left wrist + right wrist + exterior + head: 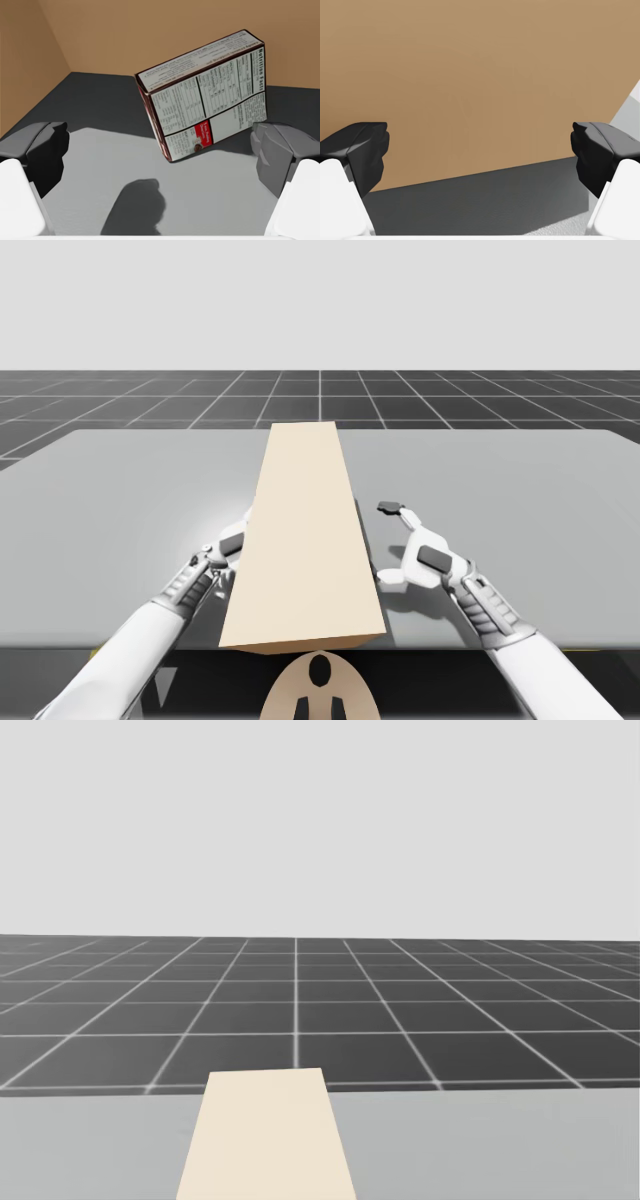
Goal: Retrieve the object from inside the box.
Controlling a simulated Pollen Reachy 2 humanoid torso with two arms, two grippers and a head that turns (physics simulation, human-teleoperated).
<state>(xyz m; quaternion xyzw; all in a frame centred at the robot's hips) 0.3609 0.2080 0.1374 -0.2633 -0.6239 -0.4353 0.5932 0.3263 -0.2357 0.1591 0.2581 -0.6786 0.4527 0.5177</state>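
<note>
— What stands before the right end effector (480,150)?
— The tan box (305,540)'s outer wall, close and straight ahead. Open bench (540,500) spreads away from the box beside it.
— And the left end effector (160,150)?
— Grey floor lies free between its spread fingers (40,150). The tilted white carton (205,95) stands just ahead, with tan walls behind it and along one side.

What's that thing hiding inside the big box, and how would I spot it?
Start at the long tan box down the middle of the grey table. Inside it, ahead of my open left claw, sits a small tilted carton. Its white printed panels and dark red edges stand out against plain tan walls.
</note>
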